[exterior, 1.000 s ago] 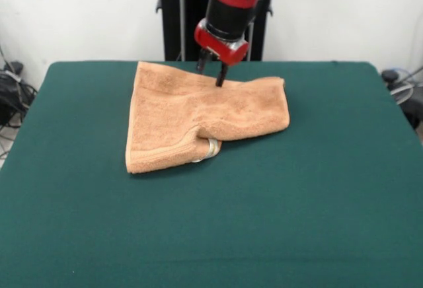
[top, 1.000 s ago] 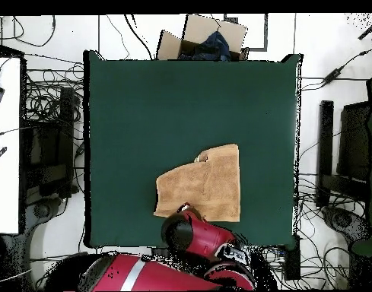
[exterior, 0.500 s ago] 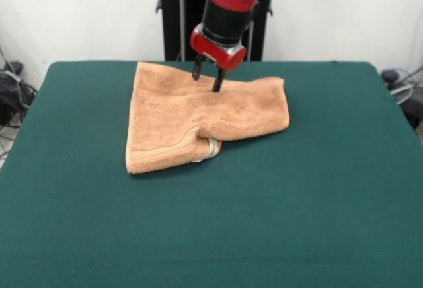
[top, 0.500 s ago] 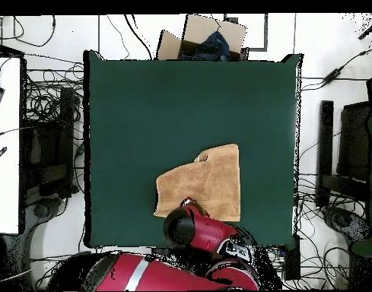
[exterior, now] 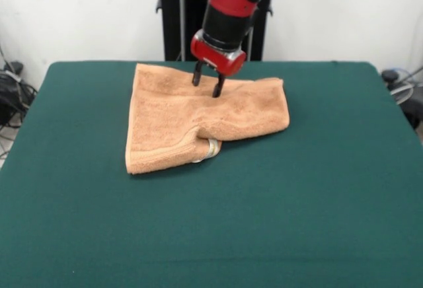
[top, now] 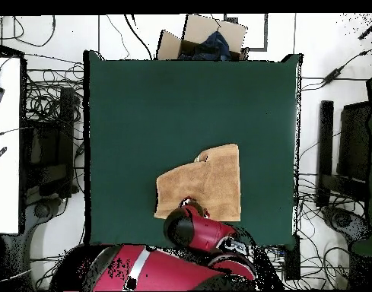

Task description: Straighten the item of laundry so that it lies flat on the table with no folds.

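Claw (exterior: 206, 88) open over towel (exterior: 198, 116), whose long axis runs left-right.

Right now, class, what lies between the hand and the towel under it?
Nothing. In the front view the open hand hangs just over the towel near its far edge, with only bare cloth below its fingers; whether they touch it is unclear.

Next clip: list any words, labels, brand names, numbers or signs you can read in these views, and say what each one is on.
None can be read.
Care tag on the towel: any print too small to read.
Red arm above the pincer: no legible marking.
Cardboard box beyond the table: no readable print.
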Motion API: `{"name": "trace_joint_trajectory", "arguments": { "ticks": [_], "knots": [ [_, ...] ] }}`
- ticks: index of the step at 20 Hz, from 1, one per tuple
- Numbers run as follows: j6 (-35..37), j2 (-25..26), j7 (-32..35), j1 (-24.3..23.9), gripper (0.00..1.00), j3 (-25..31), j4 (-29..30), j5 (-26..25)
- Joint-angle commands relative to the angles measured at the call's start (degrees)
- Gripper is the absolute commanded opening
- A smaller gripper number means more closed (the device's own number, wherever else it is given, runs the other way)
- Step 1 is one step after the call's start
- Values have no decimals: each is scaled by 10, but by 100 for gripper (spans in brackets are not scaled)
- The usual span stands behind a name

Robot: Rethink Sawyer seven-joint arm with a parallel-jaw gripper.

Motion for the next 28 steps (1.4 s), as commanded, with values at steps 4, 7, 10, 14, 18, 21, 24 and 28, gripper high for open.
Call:
{"name": "trace_joint_trajectory", "arguments": {
  "ticks": [4,7,10,14,18,21,24,28],
  "knots": [
    [-109,98,66,-7,100,42,-76,-16],
    [-124,116,60,-22,100,37,-78,-32],
    [-134,133,56,-46,100,40,-89,-55],
    [-148,155,50,-72,100,41,-109,-86],
    [-150,163,44,-91,100,36,-122,-114],
    [-147,174,30,-112,100,34,-142,-143],
    [-127,179,13,-138,100,43,-165,-178],
    [-88,176,-6,-166,100,61,-191,-221]
  ]
}}
